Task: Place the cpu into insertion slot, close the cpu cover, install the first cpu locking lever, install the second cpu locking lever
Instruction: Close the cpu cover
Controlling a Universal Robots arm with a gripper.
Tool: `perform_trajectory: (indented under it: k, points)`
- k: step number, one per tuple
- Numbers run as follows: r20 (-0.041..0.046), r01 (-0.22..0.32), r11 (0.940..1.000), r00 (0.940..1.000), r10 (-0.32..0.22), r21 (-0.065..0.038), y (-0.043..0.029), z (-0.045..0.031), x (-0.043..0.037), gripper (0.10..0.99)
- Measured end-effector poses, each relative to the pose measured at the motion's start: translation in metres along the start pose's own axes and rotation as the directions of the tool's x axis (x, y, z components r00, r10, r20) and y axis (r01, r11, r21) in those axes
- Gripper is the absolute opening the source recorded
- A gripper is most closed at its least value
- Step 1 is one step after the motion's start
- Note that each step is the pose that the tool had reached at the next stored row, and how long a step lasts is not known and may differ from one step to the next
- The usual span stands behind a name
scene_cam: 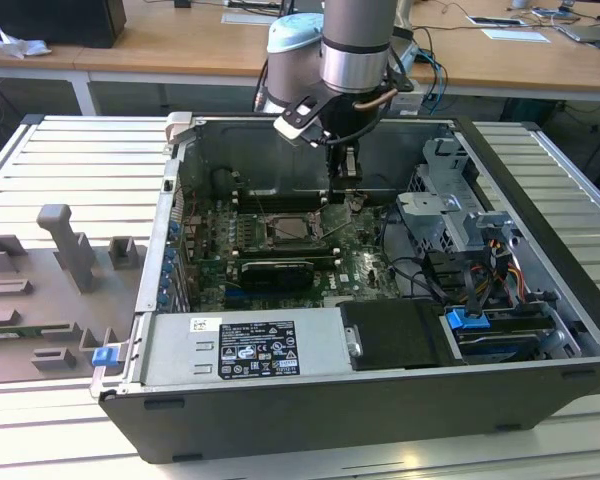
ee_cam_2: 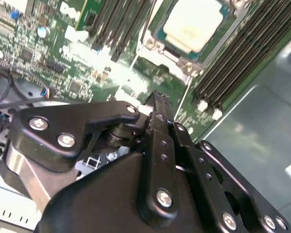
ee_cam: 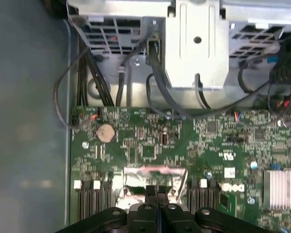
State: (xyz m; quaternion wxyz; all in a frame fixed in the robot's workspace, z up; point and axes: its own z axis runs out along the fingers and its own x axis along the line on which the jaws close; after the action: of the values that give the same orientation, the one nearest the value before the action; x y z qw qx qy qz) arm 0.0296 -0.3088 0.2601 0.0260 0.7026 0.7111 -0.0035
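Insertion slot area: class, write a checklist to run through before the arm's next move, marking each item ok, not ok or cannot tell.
1. The cpu lies flat in the insertion slot: ok.
2. The cpu cover fully down: cannot tell.
3. Both locking levers latched: cannot tell.
4. The gripper shut, nothing seen in it: ok.
5. Gripper close beside the slot: ok.
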Motion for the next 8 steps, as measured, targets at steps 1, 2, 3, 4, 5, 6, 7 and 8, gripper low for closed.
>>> perform_trajectory:
  k: [1, 2, 3, 4, 5, 6, 7, 8]
  points:
    - [-0.0001, 0.000, 1.0000, 1.0000, 0.000, 0.000, 0.0042, 0.0009, 0.0002, 0.106]
    - [0.0000, 0.000, 1.0000, 1.0000, 0.000, 0.000, 0.0060, 0.0014, 0.0003, 0.106]
    - [0.0004, 0.000, 1.0000, 1.0000, 0.000, 0.000, 0.0077, 0.0017, 0.0003, 0.106]
    - [0.0006, 0.001, 1.0000, 1.0000, -0.001, 0.000, 0.0111, 0.0022, 0.0005, 0.106]
    - [0.0006, 0.001, 1.0000, 1.0000, -0.001, 0.000, 0.0126, 0.0023, 0.0007, 0.106]
    - [0.0003, 0.002, 1.0000, 1.0000, -0.002, 0.000, 0.0141, 0.0026, 0.0008, 0.106]
    - [0.0003, 0.002, 1.0000, 1.0000, -0.002, 0.000, 0.0159, 0.0029, 0.0011, 0.106]
    - [0.0004, 0.002, 1.0000, 1.0000, -0.002, 0.000, 0.0176, 0.0032, 0.0014, 0.106]
